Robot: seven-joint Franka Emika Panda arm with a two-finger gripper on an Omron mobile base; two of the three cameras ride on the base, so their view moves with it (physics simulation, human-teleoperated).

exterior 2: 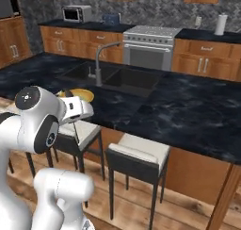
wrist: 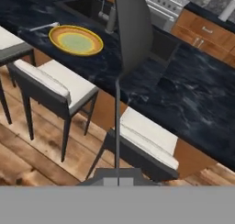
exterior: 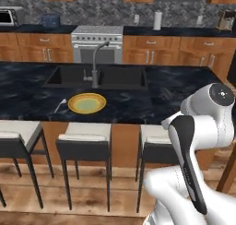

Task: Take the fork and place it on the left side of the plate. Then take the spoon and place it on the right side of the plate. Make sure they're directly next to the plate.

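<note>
The plate — yellow rim, orange ring, pale green centre — lies bare on the dark marbled table, in front of the sink. A slim silver utensil, fork or spoon I cannot tell, lies just beside its left edge. Cushioned stools line the near side. The gripper holds the spoon — close-up, bowl upward.

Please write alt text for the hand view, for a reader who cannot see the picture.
A spoon held in the gripper stands up the middle of the view, bowl at the top. Beyond it a plate lies on a dark counter with a fork at its far-left edge, and white-seated stools stand below.
</note>
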